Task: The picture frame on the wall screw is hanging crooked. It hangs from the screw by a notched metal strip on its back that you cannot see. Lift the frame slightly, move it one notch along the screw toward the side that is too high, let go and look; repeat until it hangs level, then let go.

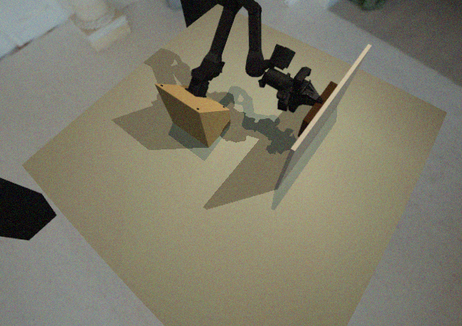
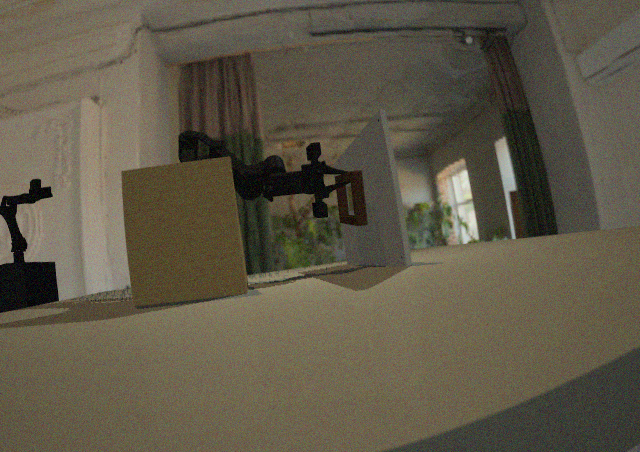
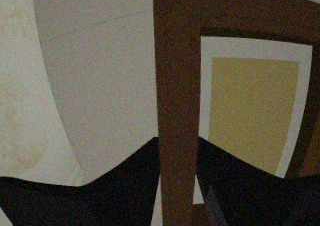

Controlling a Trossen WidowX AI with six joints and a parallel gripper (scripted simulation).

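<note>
Brown picture frame (image 1: 317,112) (image 2: 360,199) (image 3: 178,86), positioned against the grey upright panel (image 1: 328,102) (image 2: 373,189) (image 3: 107,76). Gripper (image 1: 320,99) (image 2: 345,176) (image 3: 176,142) is closed on the frame, its fingers pinching one side bar, one finger on either face of it. Pale border and yellow centre are visible inside the frame. Wooden block (image 1: 190,115) (image 2: 183,232) stands apart from the panel, on the tan table top (image 1: 238,248) (image 2: 320,364). Wall screw: hidden from view.

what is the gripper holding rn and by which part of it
The brown picture frame: the gripper is shut on one upright side bar of it, the bar on the left in the wrist view.
</note>
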